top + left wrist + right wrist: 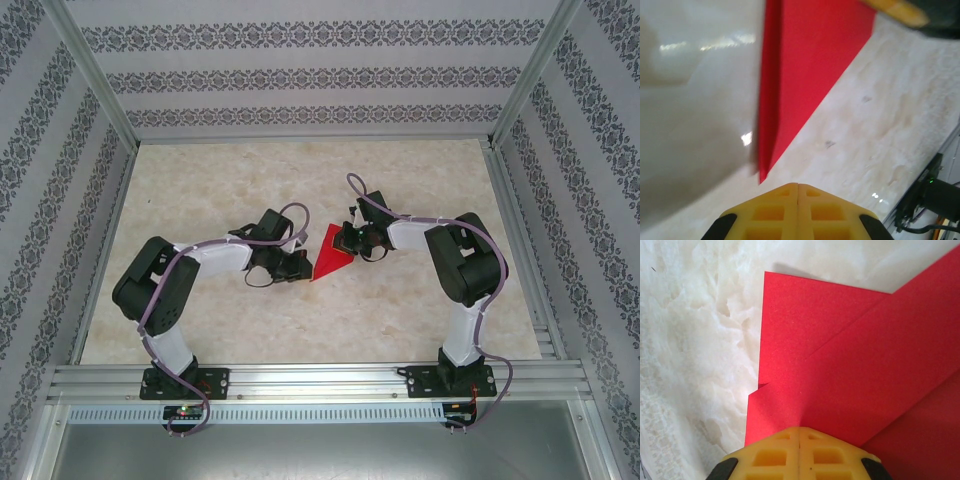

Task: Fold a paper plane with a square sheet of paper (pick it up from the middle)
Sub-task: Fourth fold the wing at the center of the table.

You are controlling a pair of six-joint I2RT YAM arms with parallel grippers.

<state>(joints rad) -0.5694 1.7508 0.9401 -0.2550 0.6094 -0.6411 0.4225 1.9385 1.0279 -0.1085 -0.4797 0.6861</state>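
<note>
The red sheet of paper (330, 255) lies folded into a pointed, creased shape on the marble-look table, between the two arms. Its narrow tip points toward the near edge. In the left wrist view the paper (810, 65) tapers down to a point just ahead of my left gripper (798, 185), which is shut and apart from it. My left gripper (300, 265) sits beside the paper's left edge. My right gripper (799, 429) is shut, its tips resting on the overlapping flaps of the paper (840, 365). The right gripper (347, 240) is at the paper's upper right.
Aluminium rails (320, 380) run along the near edge and sides of the table (200, 320), with patterned walls behind. A yellow fingertip of the right gripper (895, 10) shows in the top right of the left wrist view, and a cabled arm base (935, 195) lower right.
</note>
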